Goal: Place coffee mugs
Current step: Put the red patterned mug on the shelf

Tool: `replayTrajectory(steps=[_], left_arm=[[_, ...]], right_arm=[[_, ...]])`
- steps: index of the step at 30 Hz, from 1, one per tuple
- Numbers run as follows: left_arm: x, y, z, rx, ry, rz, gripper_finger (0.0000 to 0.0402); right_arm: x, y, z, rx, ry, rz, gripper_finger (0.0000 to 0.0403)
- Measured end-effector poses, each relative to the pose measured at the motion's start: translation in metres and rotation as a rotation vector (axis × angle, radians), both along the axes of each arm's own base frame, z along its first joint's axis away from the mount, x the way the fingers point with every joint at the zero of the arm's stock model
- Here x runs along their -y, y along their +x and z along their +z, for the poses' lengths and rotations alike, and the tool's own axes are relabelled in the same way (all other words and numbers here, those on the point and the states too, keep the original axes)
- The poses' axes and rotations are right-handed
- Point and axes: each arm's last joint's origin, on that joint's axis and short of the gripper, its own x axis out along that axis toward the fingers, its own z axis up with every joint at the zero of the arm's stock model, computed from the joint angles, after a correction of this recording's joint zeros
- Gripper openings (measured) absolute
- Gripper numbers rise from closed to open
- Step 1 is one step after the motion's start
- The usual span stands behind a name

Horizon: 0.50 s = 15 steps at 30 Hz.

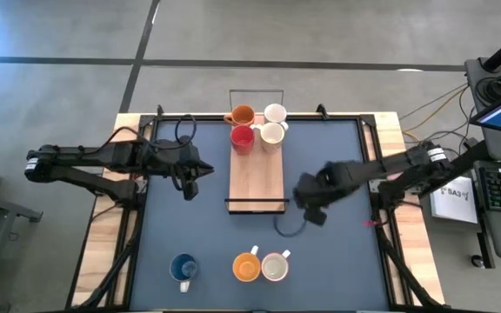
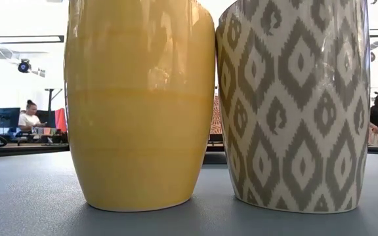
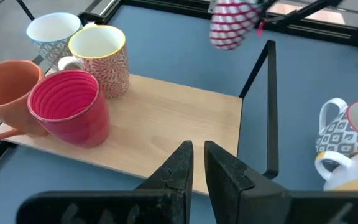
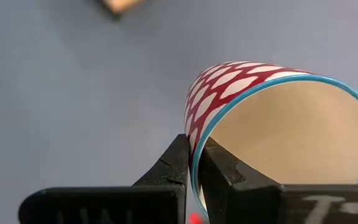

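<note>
The right gripper's fingers (image 4: 192, 163) pinch the blue rim of a red-and-white patterned mug (image 4: 278, 118), held above the desk (image 1: 337, 252) beside the wooden tray (image 1: 257, 178). The left gripper (image 3: 197, 163), fingers nearly closed and empty, hovers by the tray's four mugs (image 1: 257, 126). A white sign right of the table reads 'SA3'.

Dark jointed arms, black cables

Bright, even overhead light throughout. Window glare streaks the glossy yellow mug (image 2: 140, 105) in the low view. The red-patterned mug (image 3: 232, 23) in the left wrist view is blurred.
</note>
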Motion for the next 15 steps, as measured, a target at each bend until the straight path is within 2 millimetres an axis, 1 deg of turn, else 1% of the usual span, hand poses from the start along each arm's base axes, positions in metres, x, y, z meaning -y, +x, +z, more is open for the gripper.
replayTrajectory(steps=[3, 8, 11, 15], left_arm=[[0.000, -0.001, 0.001, 0.006, 0.000, 0.000, 0.0023], [0.000, -0.002, 0.002, 0.008, 0.004, -0.001, 0.0023], [0.000, -0.002, 0.002, 0.008, 0.003, -0.002, 0.0023], [0.000, -0.002, 0.002, 0.009, 0.004, -0.001, 0.0023]], right_arm=[[0.024, 0.008, 0.005, 0.028, -0.030, 0.073, 0.0013], [0.056, 0.025, 0.009, 0.148, -0.053, 0.176, 0.0013], [0.072, 0.031, 0.008, 0.180, -0.023, 0.228, 0.0013], [0.085, 0.039, 0.005, 0.217, -0.042, 0.283, 0.0013]])
